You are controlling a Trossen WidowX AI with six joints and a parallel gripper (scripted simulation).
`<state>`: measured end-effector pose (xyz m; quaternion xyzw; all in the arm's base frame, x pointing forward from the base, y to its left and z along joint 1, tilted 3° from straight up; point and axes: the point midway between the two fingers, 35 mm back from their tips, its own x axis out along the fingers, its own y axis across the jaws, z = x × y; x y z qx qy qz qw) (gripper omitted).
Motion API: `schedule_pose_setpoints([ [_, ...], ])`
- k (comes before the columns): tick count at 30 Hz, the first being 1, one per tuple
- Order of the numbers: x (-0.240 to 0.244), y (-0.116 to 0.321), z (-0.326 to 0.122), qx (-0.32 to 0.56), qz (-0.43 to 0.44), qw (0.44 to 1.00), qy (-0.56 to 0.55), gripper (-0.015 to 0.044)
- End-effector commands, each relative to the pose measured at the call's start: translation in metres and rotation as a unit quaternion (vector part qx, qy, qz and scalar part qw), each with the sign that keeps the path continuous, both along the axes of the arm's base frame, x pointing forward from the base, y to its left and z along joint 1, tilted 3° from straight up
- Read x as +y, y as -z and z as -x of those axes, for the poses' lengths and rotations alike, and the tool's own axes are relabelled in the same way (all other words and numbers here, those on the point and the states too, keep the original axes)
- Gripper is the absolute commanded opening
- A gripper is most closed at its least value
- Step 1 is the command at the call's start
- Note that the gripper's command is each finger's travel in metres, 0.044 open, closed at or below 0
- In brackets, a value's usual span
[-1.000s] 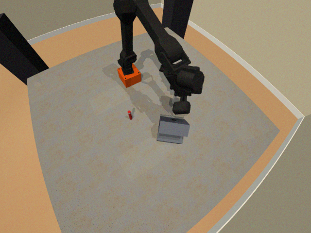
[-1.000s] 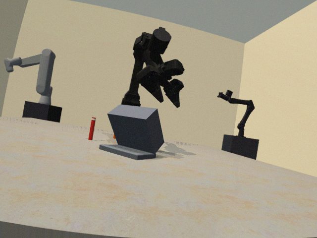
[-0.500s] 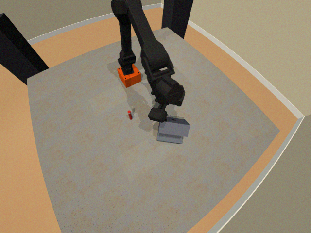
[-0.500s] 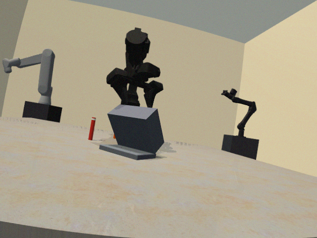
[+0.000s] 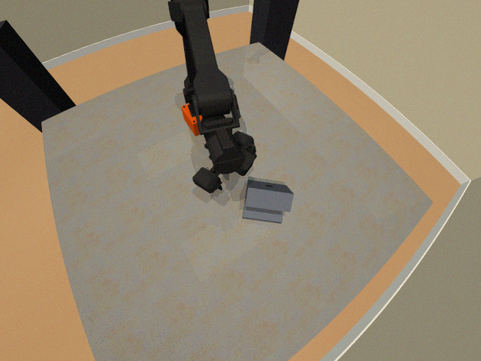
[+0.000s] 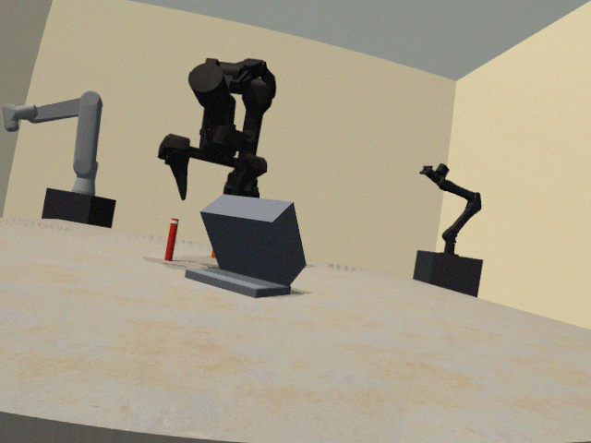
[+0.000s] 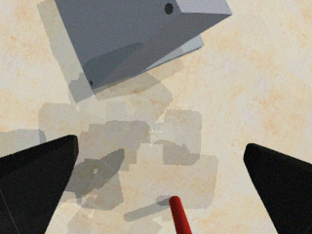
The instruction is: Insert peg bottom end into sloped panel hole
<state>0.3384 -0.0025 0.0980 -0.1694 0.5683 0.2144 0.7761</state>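
Note:
The red peg stands upright on the table, with a white band near its top. In the wrist view its upper part is cut off by the bottom edge. In the top view it is hidden behind the gripper. My gripper is wide open and empty, above the table. Its fingertips are higher than the peg's top, and one fingertip is hidden behind the panel in the exterior view. The grey sloped panel has a dark, round-looking hole in its face.
The panel's low base plate sticks out on its far side from my arm. My orange base is partly hidden by the arm. Two other arms stand on dark blocks in the background.

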Motion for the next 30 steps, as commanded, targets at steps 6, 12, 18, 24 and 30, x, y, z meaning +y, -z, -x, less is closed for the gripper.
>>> schedule_pose_setpoints([
  [6,-0.04,0.012,0.027,0.052,0.027,0.997,0.052,0.044],
  [12,-0.064,0.017,0.047,0.087,0.04,0.992,0.087,0.044],
  [18,-0.074,0.019,0.059,0.106,0.047,0.988,0.106,0.044],
  [24,-0.074,0.023,0.058,0.106,0.047,0.988,0.106,0.044],
  [30,-0.074,0.033,0.057,0.106,0.047,0.988,0.106,0.044],
])
